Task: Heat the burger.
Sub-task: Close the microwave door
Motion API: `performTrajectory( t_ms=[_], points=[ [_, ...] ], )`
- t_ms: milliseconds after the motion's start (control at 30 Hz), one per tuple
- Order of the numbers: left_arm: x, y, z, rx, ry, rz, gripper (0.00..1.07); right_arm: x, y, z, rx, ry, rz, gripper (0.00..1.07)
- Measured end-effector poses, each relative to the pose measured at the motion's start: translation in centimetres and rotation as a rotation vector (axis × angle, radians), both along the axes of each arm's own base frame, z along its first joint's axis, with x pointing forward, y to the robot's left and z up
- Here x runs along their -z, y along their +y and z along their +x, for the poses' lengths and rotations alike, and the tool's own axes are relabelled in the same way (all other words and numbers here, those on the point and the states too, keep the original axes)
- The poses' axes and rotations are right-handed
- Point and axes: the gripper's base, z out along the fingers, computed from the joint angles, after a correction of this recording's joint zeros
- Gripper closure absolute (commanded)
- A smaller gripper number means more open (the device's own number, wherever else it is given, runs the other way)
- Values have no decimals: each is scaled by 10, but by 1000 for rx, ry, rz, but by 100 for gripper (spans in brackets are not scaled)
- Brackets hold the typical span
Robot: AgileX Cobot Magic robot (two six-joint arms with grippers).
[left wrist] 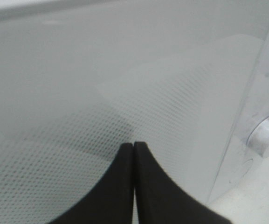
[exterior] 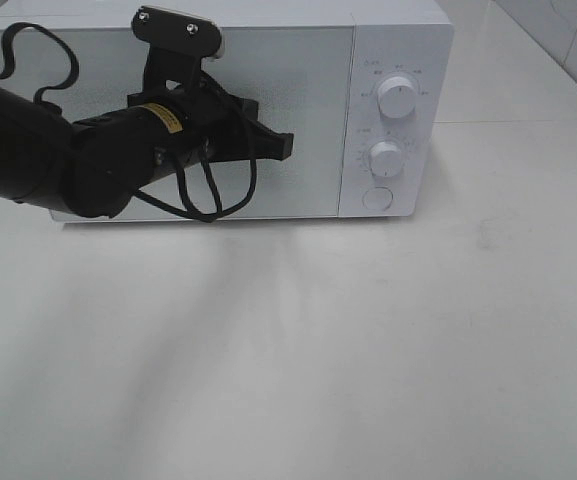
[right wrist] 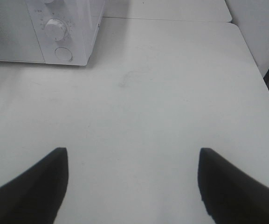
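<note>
The left hand [left wrist: 133, 145], pinched closed, points at the closed door [exterior: 298, 90] of the microwave [exterior: 398, 60]. The right hand [right wrist: 133, 156] spreads wide over the tabletop [right wrist: 162, 93].

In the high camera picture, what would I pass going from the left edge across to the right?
Black robot arm → its closed gripper → the microwave's dial panel → bare white table.

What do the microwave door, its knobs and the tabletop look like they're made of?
Microwave door: probably glass or clear plastic, glossy, with a fine dotted screen pattern behind it. Knobs: white plastic by the look, smooth with a slight sheen. Tabletop: white, matte, smooth surface, likely laminate or painted board; faint scuffs show.
</note>
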Motion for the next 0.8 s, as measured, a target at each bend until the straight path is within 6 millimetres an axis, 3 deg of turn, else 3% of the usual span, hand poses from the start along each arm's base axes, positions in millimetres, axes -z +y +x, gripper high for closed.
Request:
performTrajectory(
  t_ms=[433, 800],
  points=[
    [-1, -9, 2, 26, 58, 31, 107, 0, 0, 0, 0, 0, 0, 32],
    [-29, 21, -15, -36, 183, 2, 107, 0, 0, 0, 0, 0, 0, 32]
  ],
)
